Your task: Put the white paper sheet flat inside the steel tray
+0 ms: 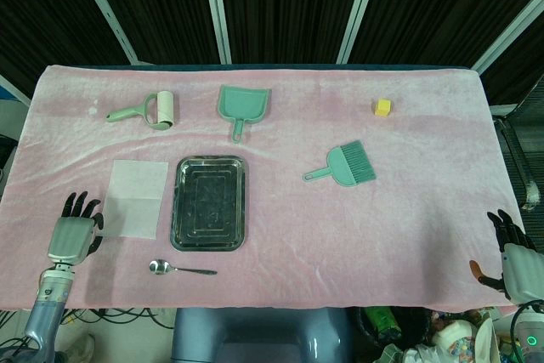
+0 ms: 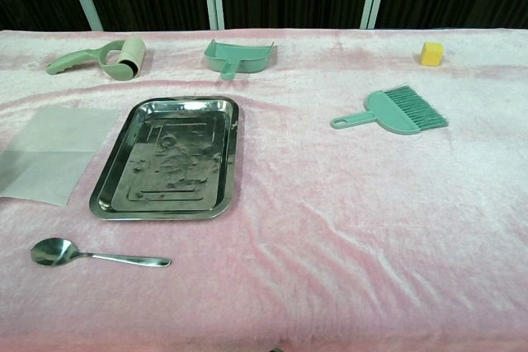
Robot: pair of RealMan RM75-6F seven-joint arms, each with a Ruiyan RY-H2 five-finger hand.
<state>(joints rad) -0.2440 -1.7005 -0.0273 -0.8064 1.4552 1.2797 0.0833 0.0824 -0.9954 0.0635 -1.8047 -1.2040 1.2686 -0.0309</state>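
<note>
White paper sheet (image 1: 136, 198) lay flat just left of the steel tray (image 1: 209, 167), outside it; left hand (image 1: 75, 235) rested on the table and right hand (image 1: 514, 263) hovered, both empty, fingers spread.

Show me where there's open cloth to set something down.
The widest bare stretch runs along the near side, right of the steel tray and spoon, below the hand brush, out to the right hand. Crowded: the paper sheet beside the tray near the left hand, under the lint roller and dustpan.
</note>
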